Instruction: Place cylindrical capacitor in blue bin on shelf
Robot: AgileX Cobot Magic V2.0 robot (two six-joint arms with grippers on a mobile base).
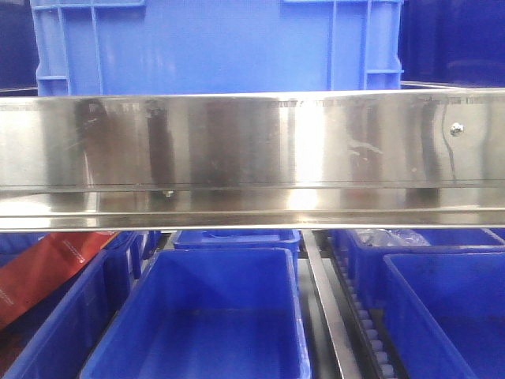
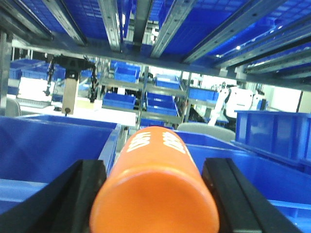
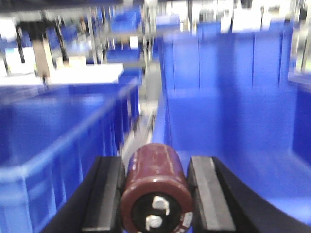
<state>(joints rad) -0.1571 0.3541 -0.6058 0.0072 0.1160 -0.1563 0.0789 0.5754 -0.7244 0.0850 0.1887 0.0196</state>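
Lying lengthwise in the clamped right claw (image 3: 155,162), the capacitor (image 3: 158,189) points straight at the far wall of the blue bin (image 3: 228,82), while the left claw (image 2: 155,165) grips an orange can (image 2: 155,199).

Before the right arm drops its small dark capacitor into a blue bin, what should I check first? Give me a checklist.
1. Grip: the right gripper is shut on the small dark cylindrical capacitor: ok.
2. Position: capacitor over the inside of the blue plastic bin, not its wall: cannot tell, the right wrist view is blurred.
3. Room: the middle blue bin under the shiny steel shelf rail shows nothing inside: ok.
4. Other arm: the left gripper is shut on the large orange can: ok.
5. Clearance: arms clear of the rail: cannot tell, neither shows in the front view.
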